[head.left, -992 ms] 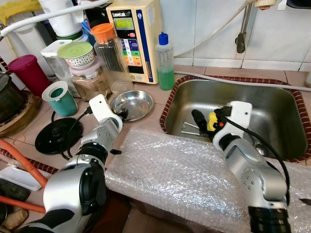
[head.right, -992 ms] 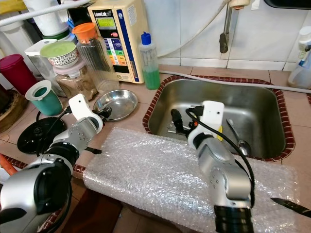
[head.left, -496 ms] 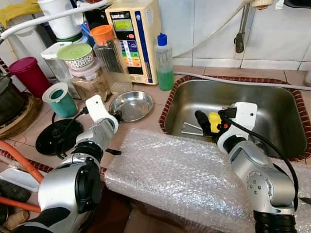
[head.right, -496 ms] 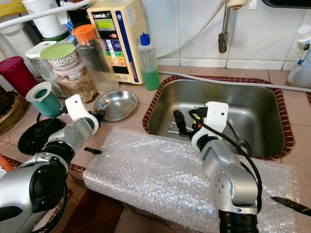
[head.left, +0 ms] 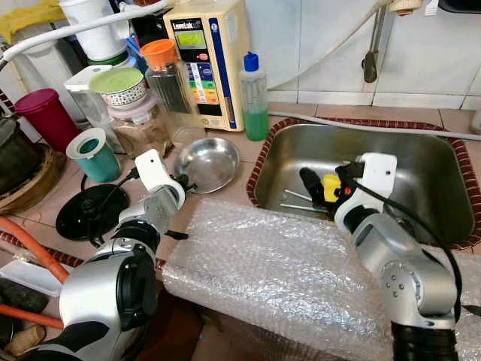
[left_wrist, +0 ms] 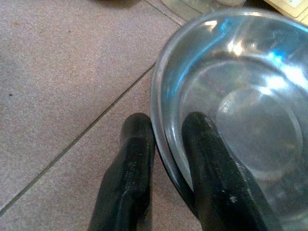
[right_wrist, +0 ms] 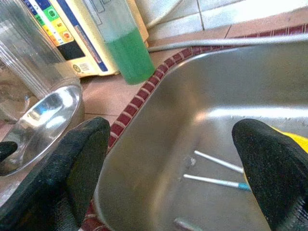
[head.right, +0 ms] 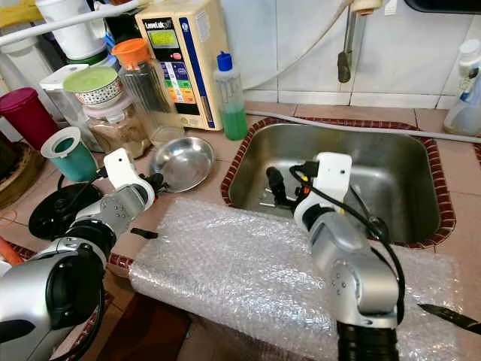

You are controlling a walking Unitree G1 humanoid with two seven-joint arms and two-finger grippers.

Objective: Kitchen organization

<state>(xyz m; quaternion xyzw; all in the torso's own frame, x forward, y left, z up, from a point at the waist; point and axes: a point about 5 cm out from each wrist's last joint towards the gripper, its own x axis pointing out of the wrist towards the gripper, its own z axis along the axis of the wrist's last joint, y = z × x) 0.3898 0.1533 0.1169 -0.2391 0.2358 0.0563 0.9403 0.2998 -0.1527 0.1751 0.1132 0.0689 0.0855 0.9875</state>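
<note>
Steel bowl rim pinched by left pincer

The bowl and sink are shiny silver, the sink edged with a dark red patterned border; the bottle holds green liquid under a blue cap. The cup is teal, the jar lid orange, the canister maroon; the counter is pinkish-tan tile.

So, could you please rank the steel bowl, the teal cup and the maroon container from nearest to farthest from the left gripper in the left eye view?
From the left gripper:
1. Steel bowl: its rim sits between the fingers, on the counter beside the sink.
2. Teal cup: farther left on the counter.
3. Maroon container: far left, behind the cup.
</note>
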